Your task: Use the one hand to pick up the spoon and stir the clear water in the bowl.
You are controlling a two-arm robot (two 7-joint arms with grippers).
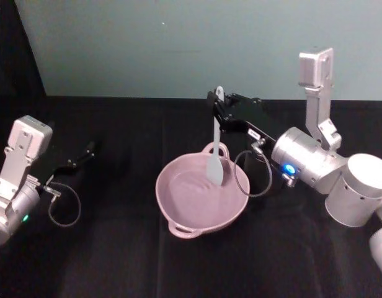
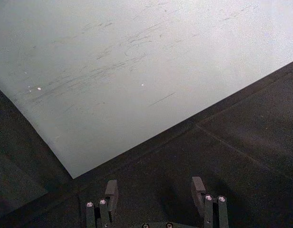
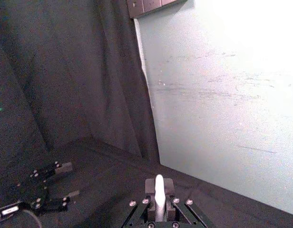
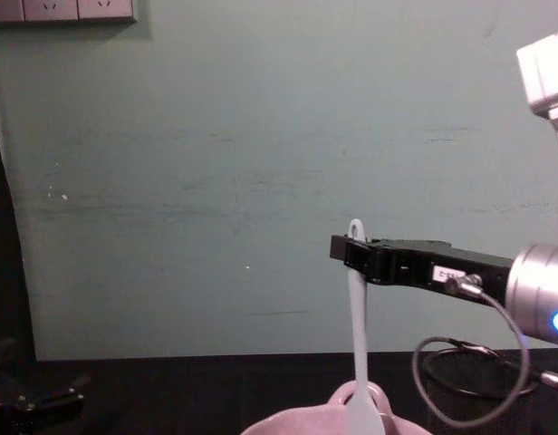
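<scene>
— What is the right gripper (image 1: pixel 217 104) doing?

— It is hovering above the far rim of the bowl (image 1: pixel 163 194), its fingers clamping the top of the spoon (image 1: pixel 215 146) handle just below the hole.

— And how is the spoon hanging?

— It is hanging upright, with its flat head dipping inside the bowl near the far loop handle.

— And the left gripper (image 2: pixel 155 192)?

— It is idling well to the left of the bowl over the black cloth (image 1: pixel 116 261), fingers spread apart and holding nothing.
</scene>
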